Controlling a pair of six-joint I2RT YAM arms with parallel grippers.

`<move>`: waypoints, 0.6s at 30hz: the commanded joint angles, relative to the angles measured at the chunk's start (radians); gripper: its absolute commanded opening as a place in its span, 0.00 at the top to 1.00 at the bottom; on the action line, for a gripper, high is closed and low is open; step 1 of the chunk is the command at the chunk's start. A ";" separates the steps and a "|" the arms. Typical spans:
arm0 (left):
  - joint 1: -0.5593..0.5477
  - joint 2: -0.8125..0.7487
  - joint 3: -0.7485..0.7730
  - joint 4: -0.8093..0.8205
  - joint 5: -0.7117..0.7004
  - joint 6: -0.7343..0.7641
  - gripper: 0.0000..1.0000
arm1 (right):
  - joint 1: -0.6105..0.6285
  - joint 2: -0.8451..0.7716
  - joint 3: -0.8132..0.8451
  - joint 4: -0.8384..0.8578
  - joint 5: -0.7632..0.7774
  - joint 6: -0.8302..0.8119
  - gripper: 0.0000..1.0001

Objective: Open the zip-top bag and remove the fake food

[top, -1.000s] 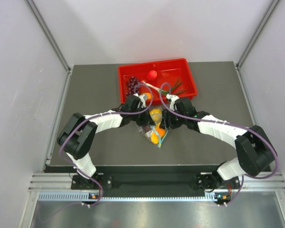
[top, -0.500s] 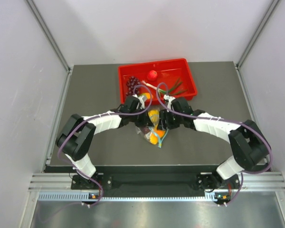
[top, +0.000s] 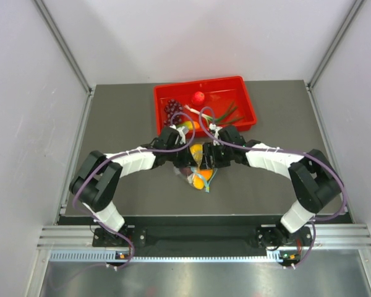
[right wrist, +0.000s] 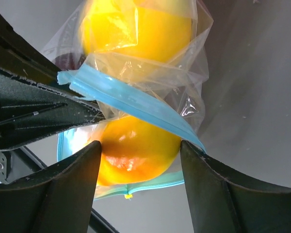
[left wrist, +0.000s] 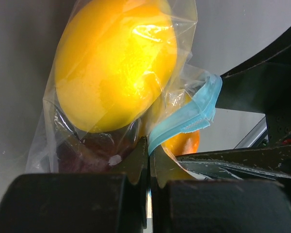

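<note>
Over gray table (top: 123, 124), left hand (left wrist: 148, 162) pinches zip-top bag (left wrist: 186, 116) (right hand (right wrist: 140, 162) spread, facing it).

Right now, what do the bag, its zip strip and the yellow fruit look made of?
Zip-top bag: thin clear plastic film, glossy, judging by crinkles and glare. Zip strip: thicker teal plastic, matte, ridged, bends softly. Yellow fruit: probably hard moulded plastic, smooth, semi-gloss highlights through the film.
</note>
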 commanded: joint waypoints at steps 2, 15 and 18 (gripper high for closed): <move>-0.003 -0.027 -0.024 0.023 0.002 0.012 1.00 | 0.030 0.049 0.034 -0.065 0.018 -0.004 0.34; -0.001 -0.039 -0.040 0.027 -0.006 0.013 1.00 | 0.031 0.086 0.032 -0.080 -0.065 -0.014 0.85; -0.001 -0.042 -0.040 0.015 -0.007 0.021 1.00 | 0.017 0.040 0.020 -0.100 -0.053 -0.021 0.95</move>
